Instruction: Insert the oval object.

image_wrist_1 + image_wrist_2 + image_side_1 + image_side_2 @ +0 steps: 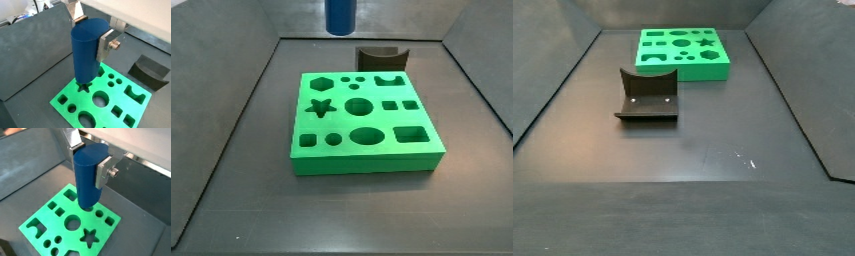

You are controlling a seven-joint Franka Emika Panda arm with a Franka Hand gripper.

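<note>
Gripper [93, 31] clamps oval object [87, 50]; fingertips hidden.

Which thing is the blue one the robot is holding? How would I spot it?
Find the big green block full of shaped holes on the dark floor. Above it hangs the gripper, and clamped between its silver fingers is the oval object, a tall, smooth blue peg held upright. It is the only blue thing; the dark grey curved block nearby sits on the floor.
</note>
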